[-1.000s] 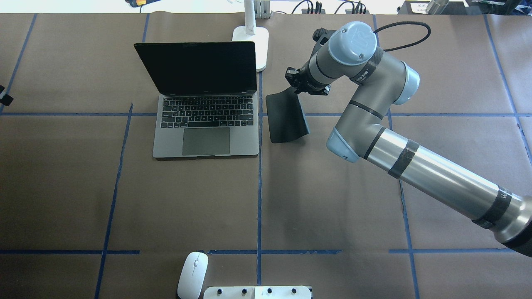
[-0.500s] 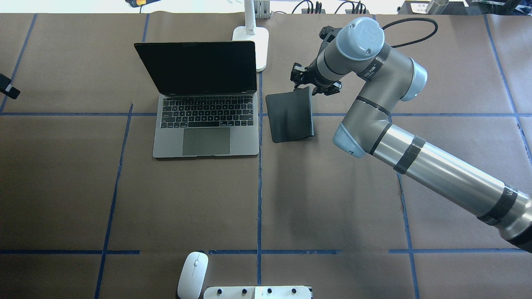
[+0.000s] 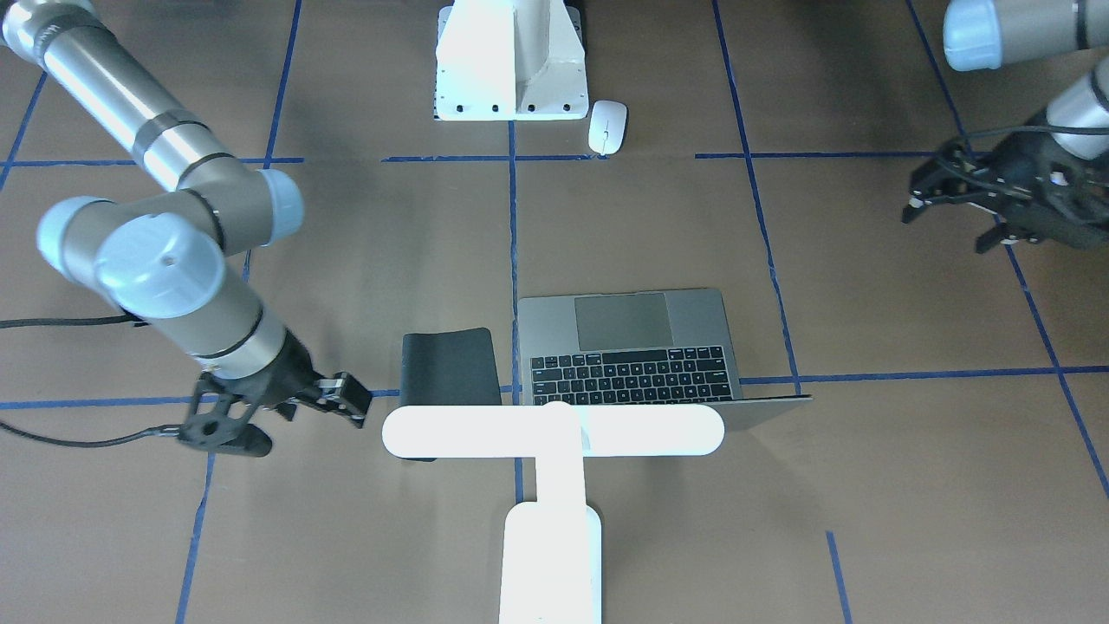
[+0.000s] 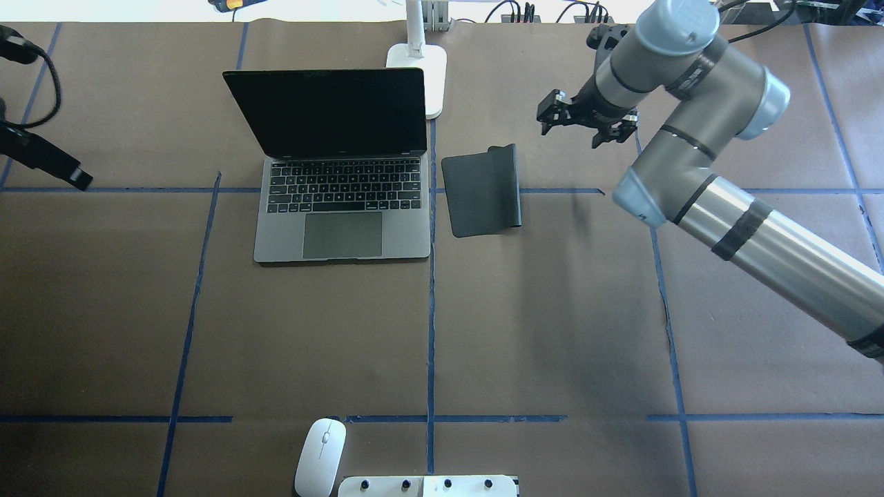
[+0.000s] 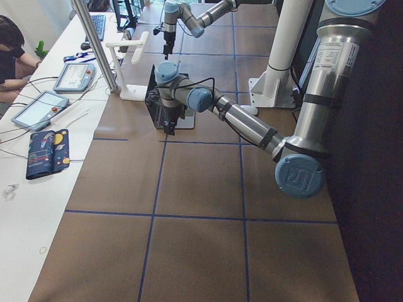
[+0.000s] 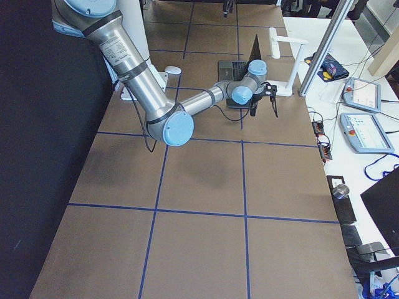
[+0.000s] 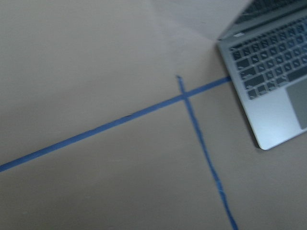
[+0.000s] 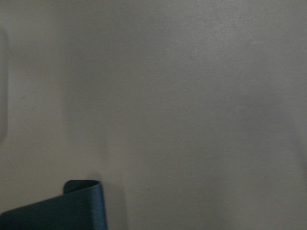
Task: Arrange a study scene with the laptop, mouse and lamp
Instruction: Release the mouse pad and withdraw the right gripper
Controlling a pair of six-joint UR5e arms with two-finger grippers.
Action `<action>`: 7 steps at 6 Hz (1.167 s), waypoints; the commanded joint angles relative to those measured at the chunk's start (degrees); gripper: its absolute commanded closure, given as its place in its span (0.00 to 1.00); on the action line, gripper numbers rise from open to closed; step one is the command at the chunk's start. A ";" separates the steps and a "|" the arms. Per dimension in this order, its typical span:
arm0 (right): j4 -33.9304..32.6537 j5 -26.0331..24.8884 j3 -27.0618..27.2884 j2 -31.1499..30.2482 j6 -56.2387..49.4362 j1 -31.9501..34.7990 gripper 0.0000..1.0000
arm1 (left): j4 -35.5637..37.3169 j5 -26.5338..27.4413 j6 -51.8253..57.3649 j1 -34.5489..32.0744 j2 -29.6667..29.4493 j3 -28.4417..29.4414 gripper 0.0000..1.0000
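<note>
The grey laptop (image 4: 342, 207) stands open at the table's far middle, also shown in the front view (image 3: 632, 347) and the left wrist view (image 7: 273, 91). The white lamp (image 3: 553, 431) stands behind it, its base (image 4: 418, 76) by the screen's right corner. The white mouse (image 4: 320, 457) lies at the table's near edge, also in the front view (image 3: 607, 126). My right gripper (image 4: 579, 131) is open and empty, raised to the right of a black pad (image 4: 482, 191). My left gripper (image 3: 949, 227) is open and empty, far left of the laptop.
The black pad's right edge curls up; its corner shows in the right wrist view (image 8: 62, 208). A white bolted pedestal (image 3: 511, 61) stands beside the mouse. Blue tape lines grid the brown table. Tablets and cables lie on a side bench (image 5: 56, 82).
My right gripper has let go of the black pad and moved up and right, away from it. The pad has settled flatter. My left arm has come further into the overhead view's left edge.
</note>
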 commanded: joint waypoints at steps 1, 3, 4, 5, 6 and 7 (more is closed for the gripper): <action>-10.68 5.12 7.59 -6.31 -16.39 7.20 0.00 | -0.13 8.57 -12.75 12.45 -0.31 -6.36 0.00; -26.67 5.23 22.15 -17.70 -40.17 14.59 0.00 | -0.13 15.79 -25.58 23.36 -0.76 -11.89 0.00; -30.31 5.23 28.58 -25.60 -51.08 18.63 0.00 | -0.13 20.87 -31.82 30.02 -0.49 -13.93 0.00; -30.43 5.23 33.60 -34.12 -58.76 22.59 0.00 | -0.22 26.93 -38.32 37.75 -0.49 -14.73 0.00; -30.09 5.32 35.82 -41.43 -69.10 28.46 0.00 | -0.30 32.30 -43.43 44.00 -0.32 -15.43 0.00; -30.34 5.32 35.67 -46.20 -79.73 34.69 0.00 | -3.09 36.09 -47.92 49.72 1.60 -15.44 0.00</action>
